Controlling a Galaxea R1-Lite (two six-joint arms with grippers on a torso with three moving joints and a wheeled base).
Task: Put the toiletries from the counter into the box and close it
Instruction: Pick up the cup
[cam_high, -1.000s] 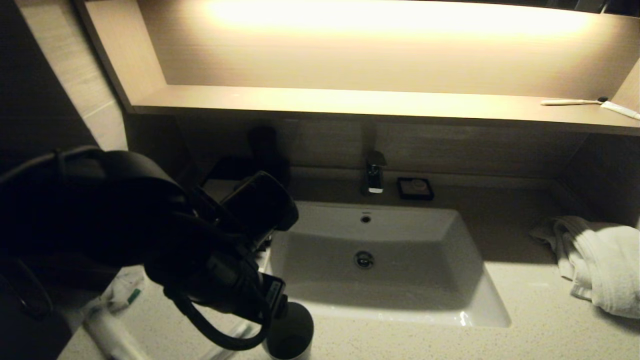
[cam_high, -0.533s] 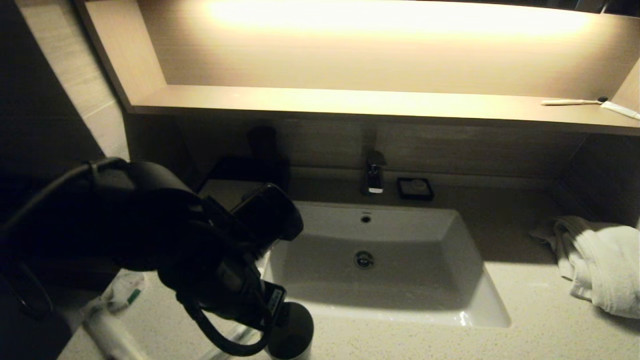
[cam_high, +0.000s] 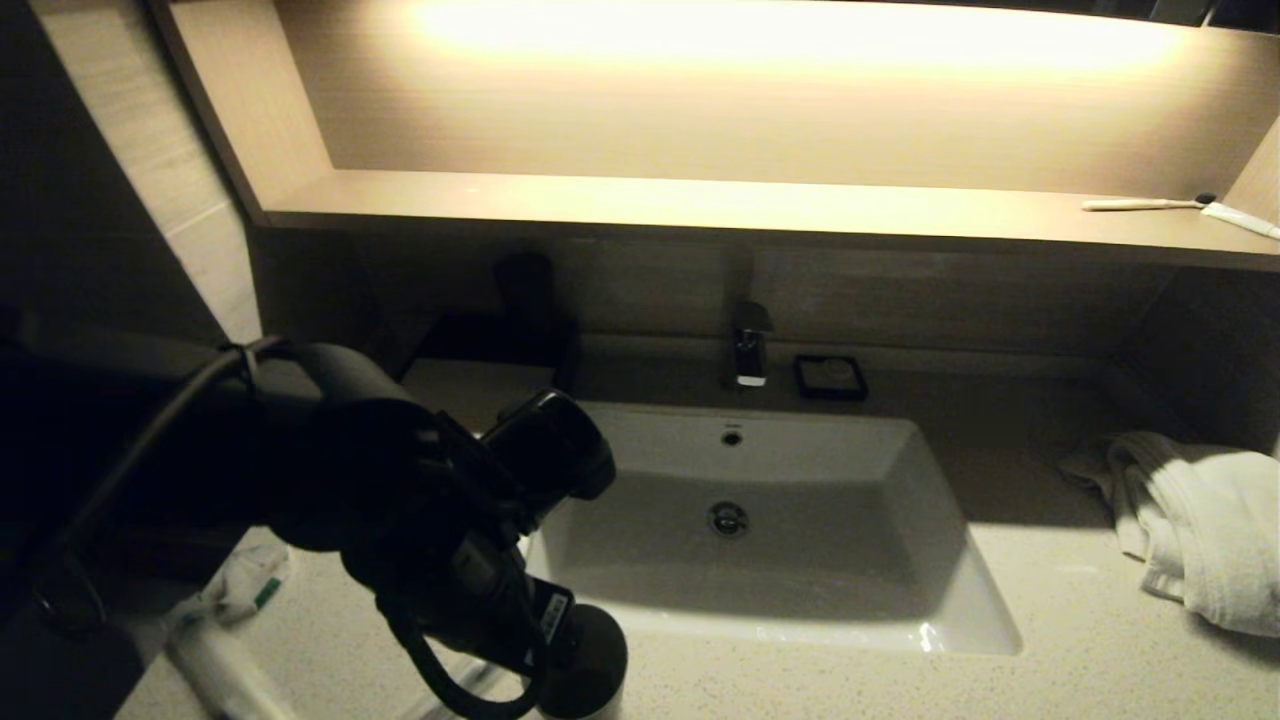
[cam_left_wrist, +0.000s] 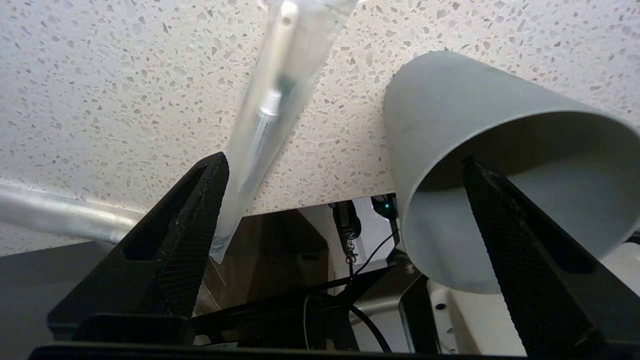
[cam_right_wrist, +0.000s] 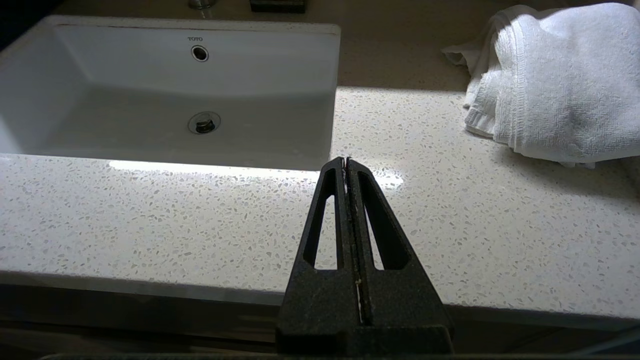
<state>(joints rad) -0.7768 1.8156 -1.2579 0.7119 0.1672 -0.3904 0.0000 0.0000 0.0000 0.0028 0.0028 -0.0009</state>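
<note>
The counter (cam_high: 1050, 640) of pale speckled stone surrounded the white sink basin (cam_high: 760, 520). The box (cam_high: 470, 385) stood on the counter at the basin's rear left corner, largely hidden behind the left arm. A folded white towel (cam_high: 1200, 520) lay on the counter to the right of the basin. The left gripper (cam_left_wrist: 345, 165) hung over the counter's front left edge, jaws spread wide and holding nothing. Its one finger (cam_left_wrist: 195, 220) stood just beside the clear-wrapped toothbrush (cam_left_wrist: 265, 120), which lay flat on the stone; the other finger reached inside the rim of the dark round cup (cam_left_wrist: 495, 165) (upright near the counter edge). A white sachet with a green mark (cam_high: 250, 585) lay farther left. The right gripper (cam_right_wrist: 346, 167) was poised above the counter's front edge, right of the basin, fingers pressed together and empty.
</note>
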